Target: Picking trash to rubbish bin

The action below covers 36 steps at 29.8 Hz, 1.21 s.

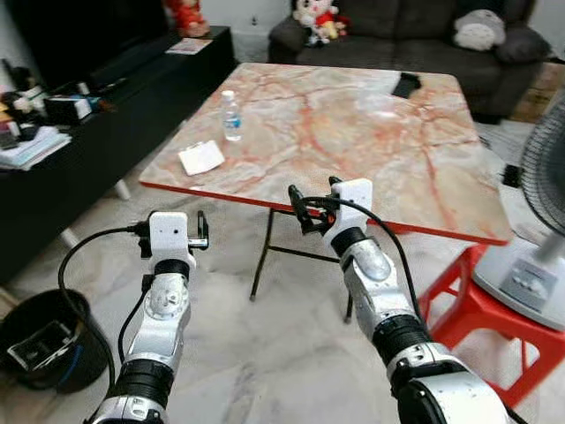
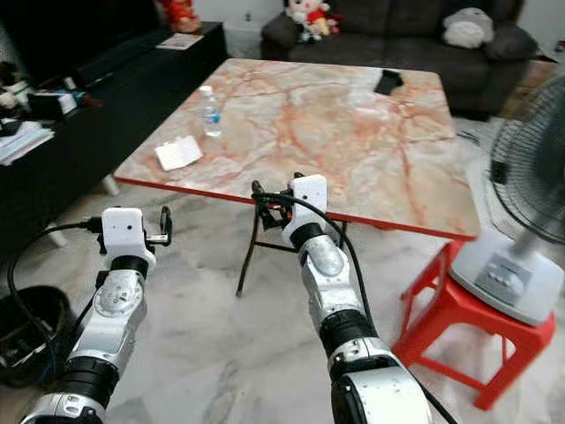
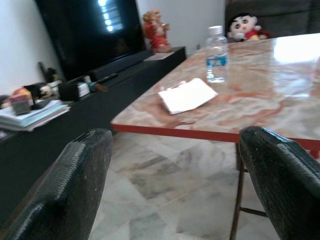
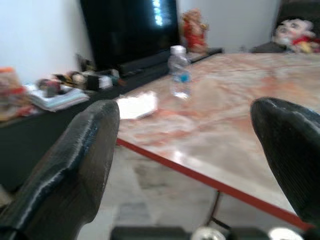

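Marble floor spreads under a red-edged marble table (image 1: 371, 132), with a dark sofa (image 1: 406, 35) at 12 o'clock, a black TV bench (image 1: 97, 132) at 10 o'clock, and a fan (image 1: 538, 221) on a red stool (image 1: 477, 318) at 3 o'clock. On the table, toward 11 o'clock, a white paper (image 1: 201, 157) lies flat near the front edge, with a water bottle (image 1: 231, 115) upright just beyond it. A black item (image 1: 406, 85) lies at the far side. Both arms are raised before the table. The left gripper (image 1: 201, 231) is above table height, fingers (image 3: 65, 185) apart and empty. The right gripper (image 1: 305, 210) is at the edge, fingers (image 4: 75, 170) also spread, holding nothing. A black bin (image 1: 44, 340) stands on the floor at 8 o'clock.
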Tool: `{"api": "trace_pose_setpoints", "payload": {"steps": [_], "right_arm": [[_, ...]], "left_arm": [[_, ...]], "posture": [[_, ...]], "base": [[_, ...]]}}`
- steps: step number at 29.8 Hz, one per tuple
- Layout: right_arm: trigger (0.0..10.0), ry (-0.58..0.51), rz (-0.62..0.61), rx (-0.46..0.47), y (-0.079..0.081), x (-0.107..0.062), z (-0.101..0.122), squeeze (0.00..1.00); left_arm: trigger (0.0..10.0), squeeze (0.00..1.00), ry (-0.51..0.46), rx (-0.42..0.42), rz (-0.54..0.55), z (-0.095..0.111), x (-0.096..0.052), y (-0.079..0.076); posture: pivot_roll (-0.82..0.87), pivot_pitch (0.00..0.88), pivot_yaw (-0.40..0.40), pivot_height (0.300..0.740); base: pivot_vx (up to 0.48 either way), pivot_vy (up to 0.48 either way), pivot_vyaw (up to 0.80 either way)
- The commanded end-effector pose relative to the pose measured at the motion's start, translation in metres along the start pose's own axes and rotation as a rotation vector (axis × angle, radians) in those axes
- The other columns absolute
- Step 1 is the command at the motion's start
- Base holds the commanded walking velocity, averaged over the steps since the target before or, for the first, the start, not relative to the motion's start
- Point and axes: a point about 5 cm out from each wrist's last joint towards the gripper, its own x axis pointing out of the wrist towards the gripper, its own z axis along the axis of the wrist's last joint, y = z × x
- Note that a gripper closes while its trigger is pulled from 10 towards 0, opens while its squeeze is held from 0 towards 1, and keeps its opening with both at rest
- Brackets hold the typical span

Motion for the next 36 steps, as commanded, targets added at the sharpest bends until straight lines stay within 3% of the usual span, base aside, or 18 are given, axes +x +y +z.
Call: {"api": "trace_pose_setpoints", "payload": {"steps": [1, 8, 12, 23, 29, 33, 36], "right_arm": [[10.0, 0.004, -0.013, 0.004, -0.0052, -0.0016, -0.0005, 0.00], [10.0, -0.001, -0.002, -0.028, -0.0041, -0.0022, -0.0003, 0.00], [10.0, -0.003, 0.002, -0.012, -0.0026, -0.0019, -0.0006, 0.00], [10.0, -0.025, -0.006, 0.026, -0.0043, -0.0022, 0.0019, 0.00], [10.0, -0.031, 0.013, -0.007, -0.0015, -0.0017, 0.0032, 0.00], [10.0, -0.034, 0.026, -0.016, 0.0003, -0.0017, 0.0034, 0.00], [10.0, -0.044, 0.019, 0.027, 0.0011, -0.0014, 0.0035, 0.00]], "left_arm": [[10.0, 0.00, -0.022, 0.002, 0.003, 0.0044, 0.0006, -0.0005], [10.0, 0.00, -0.022, 0.002, -0.006, 0.0055, 0.0012, -0.0020], [10.0, 0.00, -0.026, 0.003, -0.004, 0.0066, 0.0018, -0.0011], [10.0, 0.00, -0.022, -0.001, -0.004, 0.0060, -0.0004, -0.0030], [10.0, 0.00, -0.022, 0.000, -0.002, 0.0061, -0.0013, -0.0021], [10.0, 0.00, -0.023, 0.001, -0.001, 0.0063, -0.0014, -0.0019], [10.0, 0.00, -0.025, 0.006, -0.002, 0.0072, -0.0009, -0.0009]], "posture": [[0.08, 0.000, -0.001, 0.740], [0.08, 0.000, 0.004, 0.740], [0.09, 0.000, 0.004, 0.740], [0.09, 0.000, -0.003, 0.740], [0.09, 0.000, -0.002, 0.740], [0.09, 0.000, -0.002, 0.740], [0.09, 0.000, 0.001, 0.740]], "base": [[0.334, 0.000, 0.00], [0.334, 0.000, 0.22], [0.345, 0.000, 0.73], [0.361, 0.000, 0.00], [0.368, 0.000, 0.00], [0.364, 0.000, 0.78], [0.363, 0.000, 0.00]]}}
